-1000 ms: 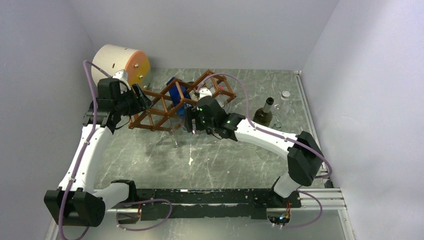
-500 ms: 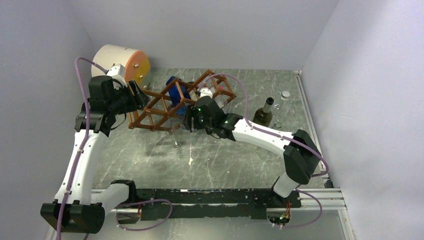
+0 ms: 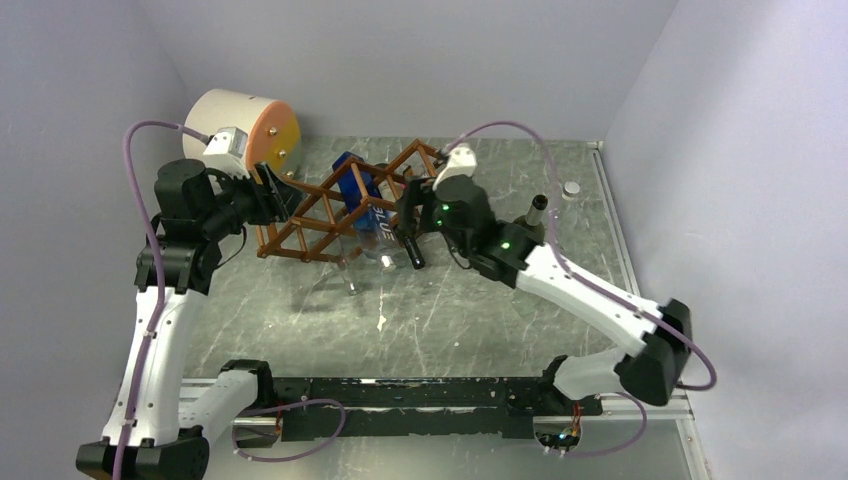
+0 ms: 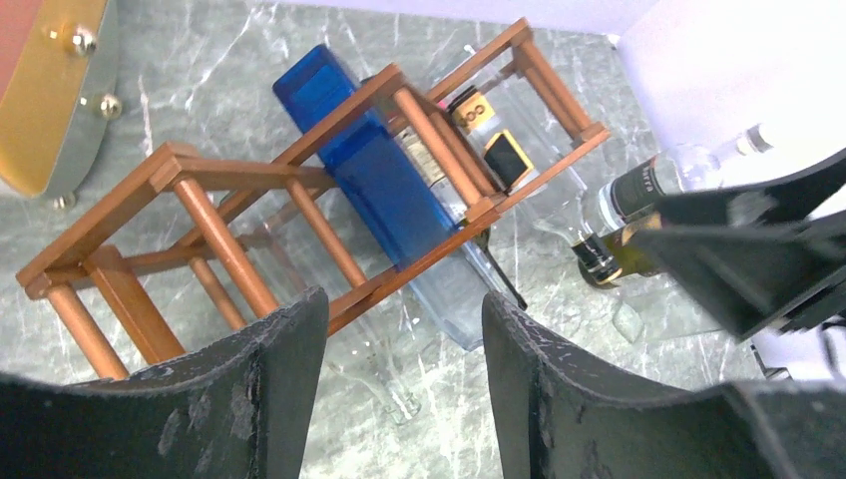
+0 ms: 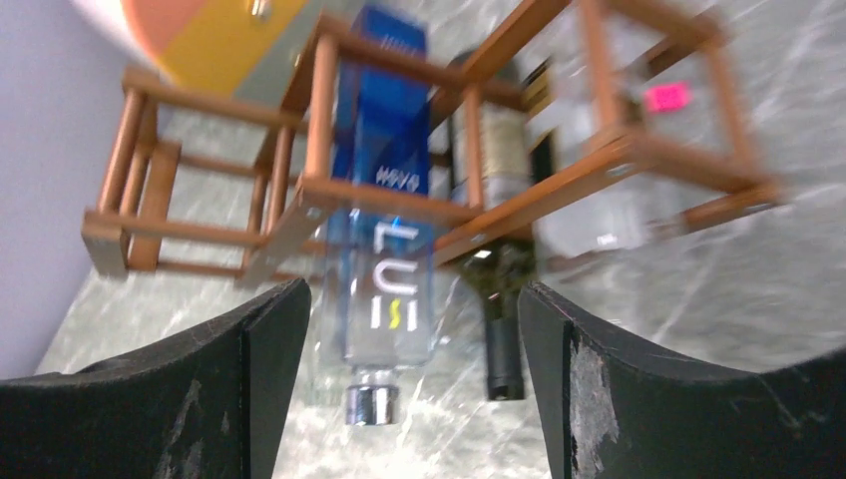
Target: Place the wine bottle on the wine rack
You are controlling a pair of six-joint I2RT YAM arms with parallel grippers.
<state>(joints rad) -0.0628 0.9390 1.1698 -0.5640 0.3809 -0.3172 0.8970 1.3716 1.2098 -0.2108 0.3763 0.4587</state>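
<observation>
From above: the wine rack [image 3: 322,196] sits by the surface's far edge, left of centre. Your left tool [image 3: 285,195] and right tool [image 3: 408,232] flank it, both apart, empty.

Left wrist: nudge the rack and it could skew.

Right wrist: the wine bottle [image 5: 501,329] lies in a cell, neck overhanging; clip it and it may slide out.

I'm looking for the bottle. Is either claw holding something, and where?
Nothing held: left gripper and right gripper are open; blue bottle lies in the wine rack.
</observation>
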